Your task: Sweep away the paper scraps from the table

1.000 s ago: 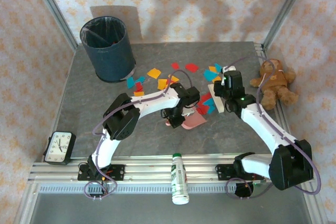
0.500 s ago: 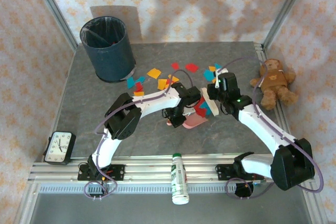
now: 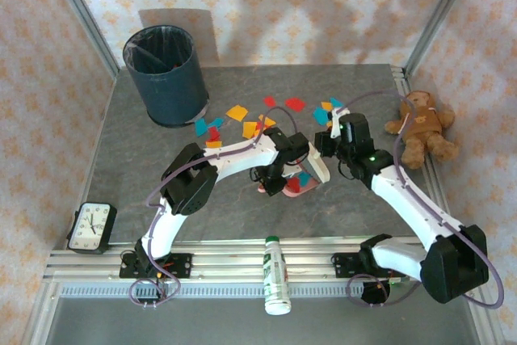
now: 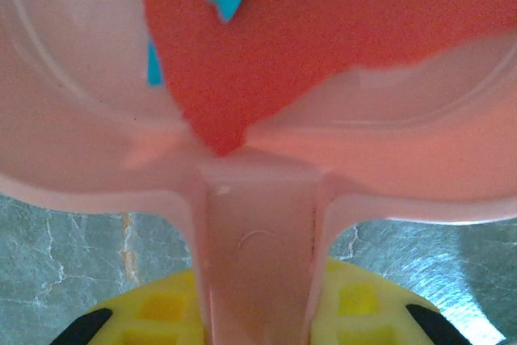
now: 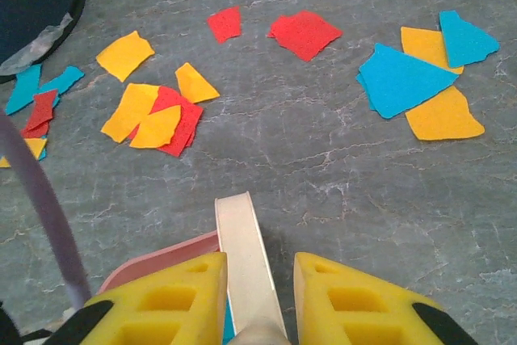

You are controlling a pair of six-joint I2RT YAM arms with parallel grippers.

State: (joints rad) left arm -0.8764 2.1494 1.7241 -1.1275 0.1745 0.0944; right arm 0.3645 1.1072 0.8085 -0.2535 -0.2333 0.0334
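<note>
Paper scraps [image 5: 153, 119]: strewn on desk [image 5: 323, 175], some inside pink dustpan [image 4: 81, 119] | left end effector [image 4: 258, 313]: clamped on its handle | right end effector [image 5: 258, 296]: clamped on cream flat tool [image 5: 242, 232]

The left arm [image 3: 230, 157] and right arm [image 3: 408, 199] have white links, bulky black joint housings and black bases at the near edge of the worktop [image 3: 121, 159]. A thin lilac cable [image 3: 148, 197] loops along each. The fingers [image 5: 166, 305] are yellow, moulded with square pockets and black patches.
</note>
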